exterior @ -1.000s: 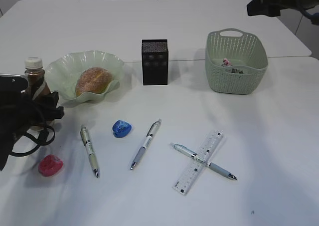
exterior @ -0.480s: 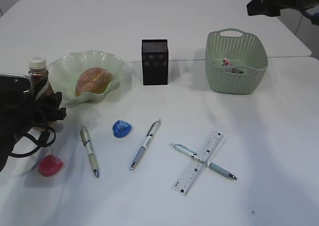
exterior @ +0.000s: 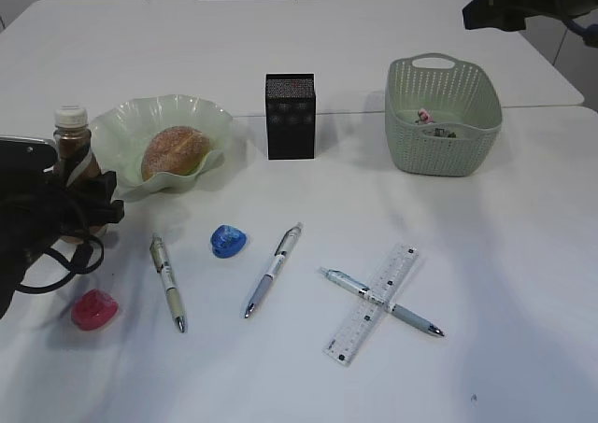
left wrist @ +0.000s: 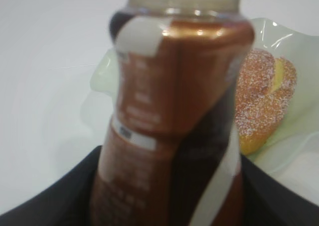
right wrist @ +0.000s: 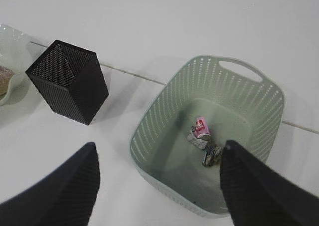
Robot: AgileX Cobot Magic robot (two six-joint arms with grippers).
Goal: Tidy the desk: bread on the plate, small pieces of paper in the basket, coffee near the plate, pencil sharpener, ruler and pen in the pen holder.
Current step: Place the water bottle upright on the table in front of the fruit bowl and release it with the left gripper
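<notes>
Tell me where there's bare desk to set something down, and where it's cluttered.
Free: the right side of the desk, in front of the basket and right of the ruler; also the stretch between pen holder and basket. Crowded: the front left, with pens, sharpeners, the plate and the coffee.

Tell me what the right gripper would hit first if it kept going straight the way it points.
Probably the basket: the open right gripper points down into it, toward the paper scraps on its floor.
</notes>
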